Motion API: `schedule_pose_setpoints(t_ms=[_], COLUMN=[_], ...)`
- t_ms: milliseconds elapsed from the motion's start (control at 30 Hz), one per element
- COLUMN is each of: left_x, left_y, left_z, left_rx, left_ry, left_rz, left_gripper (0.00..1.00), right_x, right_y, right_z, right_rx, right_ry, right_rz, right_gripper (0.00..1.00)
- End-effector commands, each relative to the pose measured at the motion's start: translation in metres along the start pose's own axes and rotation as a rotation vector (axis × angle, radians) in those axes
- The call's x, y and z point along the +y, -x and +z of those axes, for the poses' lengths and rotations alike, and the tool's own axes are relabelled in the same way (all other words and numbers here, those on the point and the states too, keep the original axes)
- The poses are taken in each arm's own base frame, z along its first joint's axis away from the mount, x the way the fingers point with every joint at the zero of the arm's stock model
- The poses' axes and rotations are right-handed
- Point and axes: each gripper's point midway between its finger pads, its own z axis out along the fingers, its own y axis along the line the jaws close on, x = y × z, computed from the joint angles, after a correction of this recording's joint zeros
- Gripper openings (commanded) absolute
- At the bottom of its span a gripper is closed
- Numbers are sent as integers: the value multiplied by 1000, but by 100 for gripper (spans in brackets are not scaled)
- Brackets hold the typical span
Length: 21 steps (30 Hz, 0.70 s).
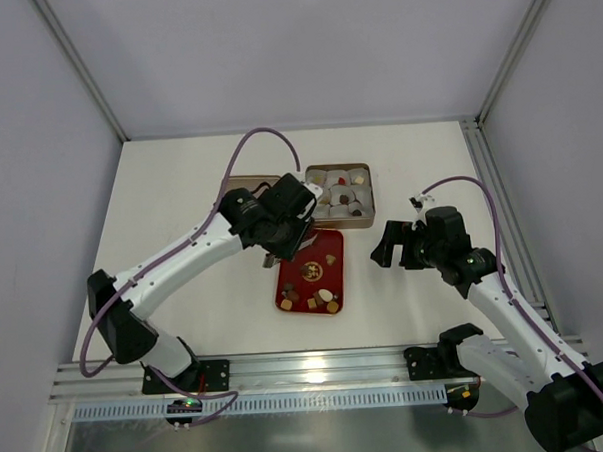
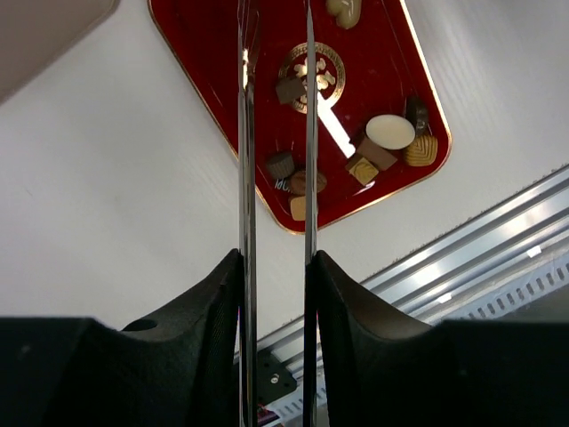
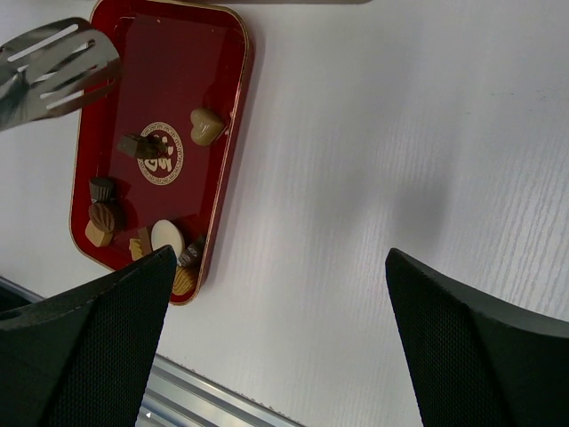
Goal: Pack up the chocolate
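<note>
The red tray (image 3: pixel 178 53) lies at 12 o'clock from my bases. My right gripper (image 3: pixel 280 258) gapes wide, empty; my left gripper (image 2: pixel 276 258) is clamped on tongs (image 2: pixel 307 133). The chocolate (image 3: pixel 167 236) clusters at the tray's 6 o'clock end. It is probably light, slick and easily marked, so I'd pinch each piece gently across its sides.

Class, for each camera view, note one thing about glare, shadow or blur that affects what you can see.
Top external: strong glare on the aluminium rail at the near edge. Left wrist: a bright reflected streak across the red tray. Right wrist: soft grey shadows on the white table, and the metal tongs look blurred.
</note>
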Motion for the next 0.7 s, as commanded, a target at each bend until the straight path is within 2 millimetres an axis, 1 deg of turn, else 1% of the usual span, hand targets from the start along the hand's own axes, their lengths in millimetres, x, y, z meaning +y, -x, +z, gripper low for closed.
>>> schedule_pose_setpoints(t_ms=[0,33,133,167,233,267,533,667], left_x=[2,2,1,1,0,0,-4,-8], left_y=[-15,-27,-46,-53,-58,-62,-61,-60], left_z=[-31,-27,-29,-26,-25,-22,-8,-1], left_rx=[-34,-1,38,58,62,74,83,89], left_ry=[-44,-47,-71,-72,-78,-78,-67,-72], left_rz=[-6,-2,-7,-5,-8,-7,-1,2], left_gripper=[37,38,40,43,45,47,48,46], right_x=[12,12,11,12,11,11,9,9], right_y=[19,18,17,17,17,17,15,15], right_z=[-5,-5,-4,-4,-3,-3,-5,-5], right_rx=[-47,-43,-40,-38,-36,-36,-36,-36], right_ry=[37,36,33,35,33,34,25,25], right_rz=[-32,-30,-28,-27,-25,-26,-25,-25], right_gripper=[100,100,100,100,100,100,100,100])
